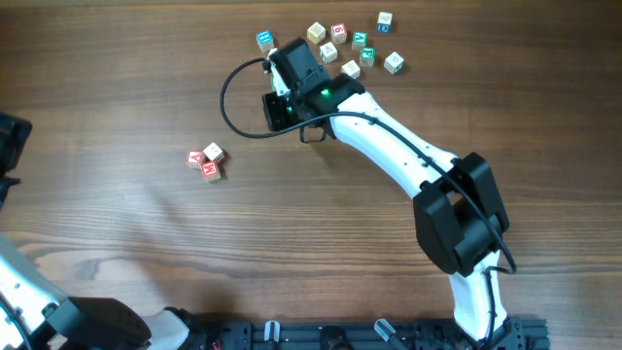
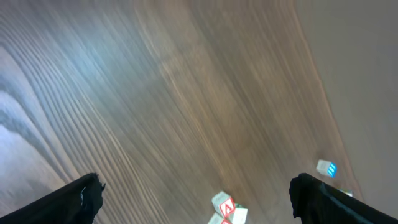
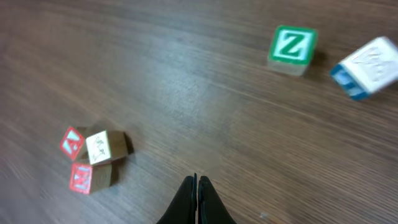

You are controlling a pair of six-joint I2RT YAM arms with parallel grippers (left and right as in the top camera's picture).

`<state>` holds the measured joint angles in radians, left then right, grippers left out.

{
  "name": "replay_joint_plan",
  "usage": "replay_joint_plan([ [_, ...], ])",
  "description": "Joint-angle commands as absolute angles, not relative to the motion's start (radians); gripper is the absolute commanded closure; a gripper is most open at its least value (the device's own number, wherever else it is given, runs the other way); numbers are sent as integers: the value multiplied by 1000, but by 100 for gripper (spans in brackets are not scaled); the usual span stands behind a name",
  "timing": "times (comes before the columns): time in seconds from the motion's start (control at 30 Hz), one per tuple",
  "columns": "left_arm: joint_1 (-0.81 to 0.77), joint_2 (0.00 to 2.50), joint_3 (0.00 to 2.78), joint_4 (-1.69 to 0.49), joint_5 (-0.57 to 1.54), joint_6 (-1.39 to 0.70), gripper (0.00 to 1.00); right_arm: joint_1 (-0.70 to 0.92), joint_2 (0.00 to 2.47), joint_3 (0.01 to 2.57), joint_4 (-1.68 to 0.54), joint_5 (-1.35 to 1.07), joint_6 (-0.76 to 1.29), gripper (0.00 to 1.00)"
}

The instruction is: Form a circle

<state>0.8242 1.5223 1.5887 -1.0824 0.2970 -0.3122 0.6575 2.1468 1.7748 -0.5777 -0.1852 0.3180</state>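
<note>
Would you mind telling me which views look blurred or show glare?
Left wrist: mostly sharp, pale glare on the table upper left. Right wrist: mild blur, worst on the blue-edged cube. Overhead: sharp, evenly lit, soft shadows only.

I see no ring formed. Three tiny pale wooden letter cubes (image 1: 205, 160) lie packed together on the bench, left of centre in the overhead frame, each touching its neighbours in a tight triangle.

In the right wrist view they sit at lower left. The upper-left cube (image 3: 73, 142) shows a red-printed face and is turned corner-on. The middle cube (image 3: 99, 148) shows a pale face with a faint dark drawing. The lower cube (image 3: 82, 177) shows another red-printed face.

I can read a red A on one cube. In the left wrist view the bottom edge cuts off part of the group.
</note>
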Motion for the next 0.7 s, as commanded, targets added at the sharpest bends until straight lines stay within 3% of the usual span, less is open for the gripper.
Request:
replay_joint_plan([
  [0.0,827,1540,1589,-1052,279,-295,0,657,2206,1774,-523,-320,292,96],
  [0.5,826,1715,1589,-1042,341,-296,0,657,2278,1774,-445,-376,318,96],
  [0.57,826,1727,1589,-1042,365,-295,12,657,2296,1774,-448,-376,318,96],
  [0.67,817,1748,1589,-1042,374,-296,66,656,2301,1774,-467,-375,317,96],
])
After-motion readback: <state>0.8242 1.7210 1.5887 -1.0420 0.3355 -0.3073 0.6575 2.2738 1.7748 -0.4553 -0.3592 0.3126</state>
